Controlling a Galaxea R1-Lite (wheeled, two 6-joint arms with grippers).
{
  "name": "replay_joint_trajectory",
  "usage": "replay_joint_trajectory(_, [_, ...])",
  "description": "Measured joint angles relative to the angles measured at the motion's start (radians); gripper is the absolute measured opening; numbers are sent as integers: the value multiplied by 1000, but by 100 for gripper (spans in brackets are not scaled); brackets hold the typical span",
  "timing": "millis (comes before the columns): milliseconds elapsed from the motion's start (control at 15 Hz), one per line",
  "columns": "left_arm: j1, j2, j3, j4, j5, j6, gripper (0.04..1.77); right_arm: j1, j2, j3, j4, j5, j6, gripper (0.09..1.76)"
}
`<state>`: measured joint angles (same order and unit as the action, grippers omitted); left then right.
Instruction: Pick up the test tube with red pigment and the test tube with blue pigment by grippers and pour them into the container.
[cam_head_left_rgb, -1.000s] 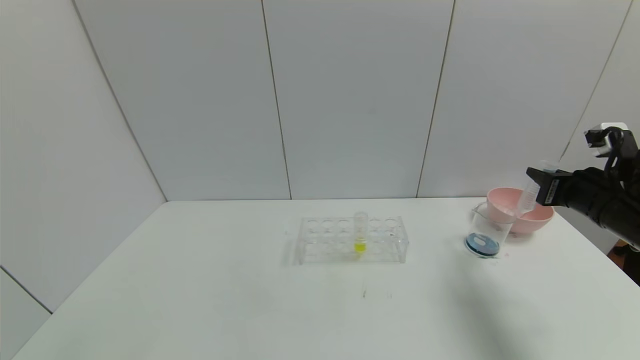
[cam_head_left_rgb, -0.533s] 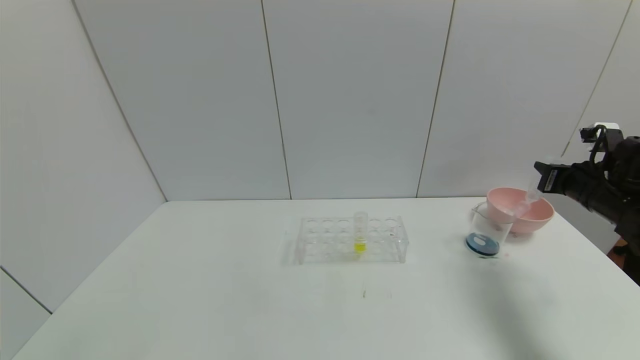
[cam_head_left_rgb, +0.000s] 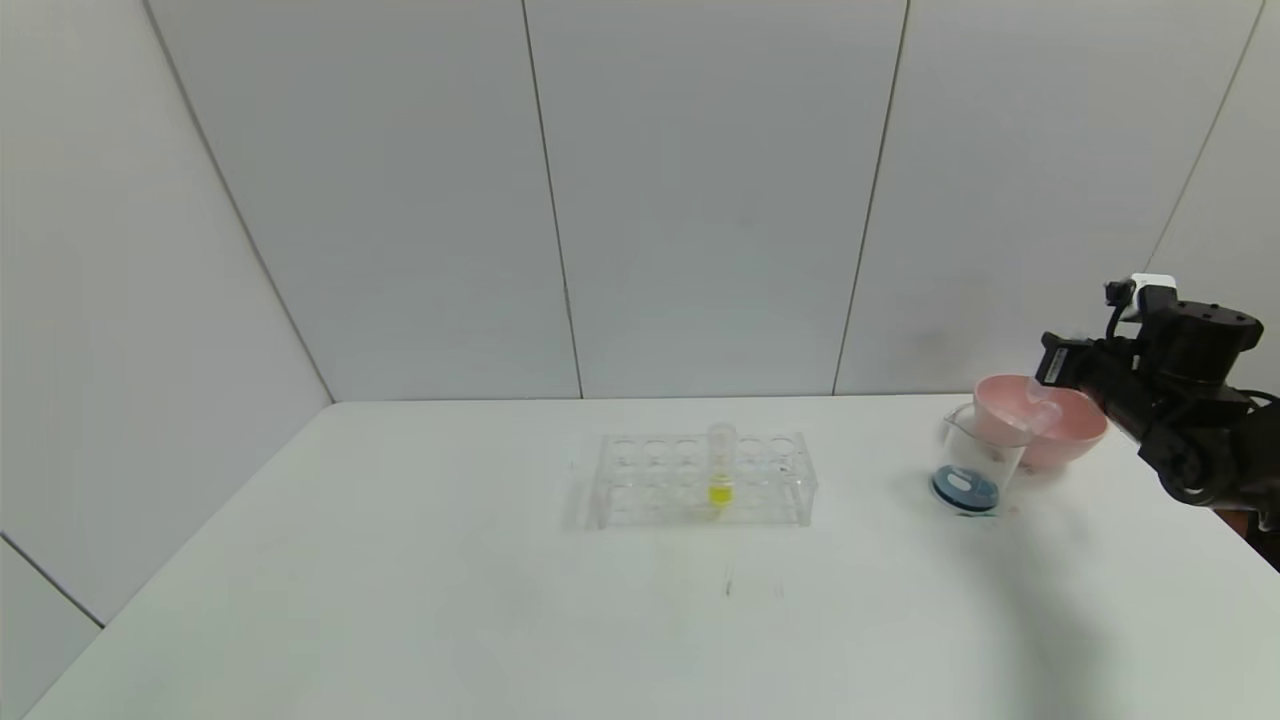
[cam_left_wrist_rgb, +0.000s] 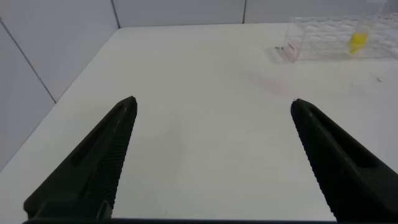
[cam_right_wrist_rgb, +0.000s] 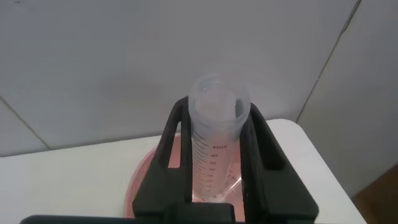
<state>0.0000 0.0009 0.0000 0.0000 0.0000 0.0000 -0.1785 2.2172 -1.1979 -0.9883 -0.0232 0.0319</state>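
Note:
My right gripper (cam_head_left_rgb: 1052, 372) is shut on a clear graduated test tube (cam_head_left_rgb: 1040, 408), tilted over the pink bowl (cam_head_left_rgb: 1080, 432) at the table's far right. In the right wrist view the tube (cam_right_wrist_rgb: 214, 143) sits between the two black fingers (cam_right_wrist_rgb: 177, 143) and looks empty. I cannot tell whether it is the red or the blue one. The container, a clear glass beaker (cam_head_left_rgb: 975, 450), stands just left of the bowl with dark blue liquid at its bottom. No tube with red or blue liquid shows. My left gripper (cam_left_wrist_rgb: 212, 102) is open and empty over bare table.
A clear tube rack (cam_head_left_rgb: 700, 480) stands mid-table holding one tube with yellow liquid (cam_head_left_rgb: 720, 470); it also shows in the left wrist view (cam_left_wrist_rgb: 329, 37). The pink bowl fills the space under the right gripper (cam_right_wrist_rgb: 140, 186). The table's right edge is close.
The right gripper has dropped lower and turned, carrying the tube from above the beaker's rim to over the pink bowl. The left arm has not moved.

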Motion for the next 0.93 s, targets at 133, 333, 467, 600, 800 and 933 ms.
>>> replay_joint_trajectory(133, [0,0,0,0,0,0,176,-2,28,-14,-1,0,1,50])
replay_joint_trajectory(333, [0,0,0,0,0,0,176,-2,44,-18,-3,7,-1,65])
replay_joint_trajectory(467, [0,0,0,0,0,0,176,-2,49,-20,-3,7,-1,89])
replay_joint_trajectory(600, [0,0,0,0,0,0,176,0,50,-32,-1,0,0,108])
replay_joint_trajectory(800, [0,0,0,0,0,0,176,8,41,-37,7,-1,0,128])
replay_joint_trajectory(933, [0,0,0,0,0,0,176,39,24,-38,20,-7,-1,138])
